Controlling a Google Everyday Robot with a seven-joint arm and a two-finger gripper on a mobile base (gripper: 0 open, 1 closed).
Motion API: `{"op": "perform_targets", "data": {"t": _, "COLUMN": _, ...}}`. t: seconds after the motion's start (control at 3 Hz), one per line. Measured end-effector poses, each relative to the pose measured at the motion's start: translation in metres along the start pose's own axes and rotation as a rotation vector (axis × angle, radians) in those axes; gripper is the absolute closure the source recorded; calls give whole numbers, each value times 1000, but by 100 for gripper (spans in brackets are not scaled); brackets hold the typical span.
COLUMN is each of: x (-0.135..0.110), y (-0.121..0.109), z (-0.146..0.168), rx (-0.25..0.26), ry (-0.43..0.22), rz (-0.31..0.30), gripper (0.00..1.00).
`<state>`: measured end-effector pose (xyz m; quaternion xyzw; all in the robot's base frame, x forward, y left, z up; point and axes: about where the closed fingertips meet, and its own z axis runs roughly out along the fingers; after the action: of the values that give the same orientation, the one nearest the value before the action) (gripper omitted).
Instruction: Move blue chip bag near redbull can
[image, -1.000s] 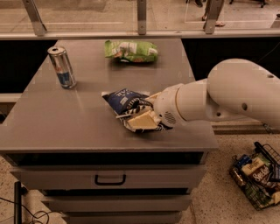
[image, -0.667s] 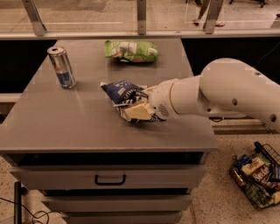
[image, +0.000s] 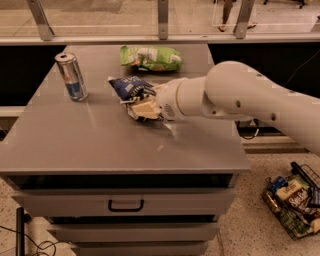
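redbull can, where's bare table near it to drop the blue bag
Bare tabletop lies between the redbull can and the blue chip bag held in the gripper mid-table, and along the front edge. Crowded at the back by the green chip bag.

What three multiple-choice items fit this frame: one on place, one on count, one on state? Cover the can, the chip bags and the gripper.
1. Where is the slim silver-and-blue redbull can?
A. upright at the far left of the grey table
B. lying at the table's near edge
C. tipped over at the table's right edge

2. How many chip bags are on the table?
A. one
B. two
C. four

3. What is the gripper doing?
A. open above the can
B. shut on the crinkled dark-blue chip bag
C. shut on nothing, off the table

Key: 1 A, the can stands upright, left of both bags. 2 B, the blue chip bag plus the green and white chip bag behind it. 3 B, the bag's patterned end sits in the gripper, mid-table, right of the can.
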<state>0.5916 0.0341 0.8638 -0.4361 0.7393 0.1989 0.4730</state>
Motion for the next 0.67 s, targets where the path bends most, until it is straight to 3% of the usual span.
{"op": "perform_targets", "data": {"t": 0.67, "x": -31, "y": -22, "z": 46, "rx": -2, "ry": -49, "rz": -31, "gripper": 100}}
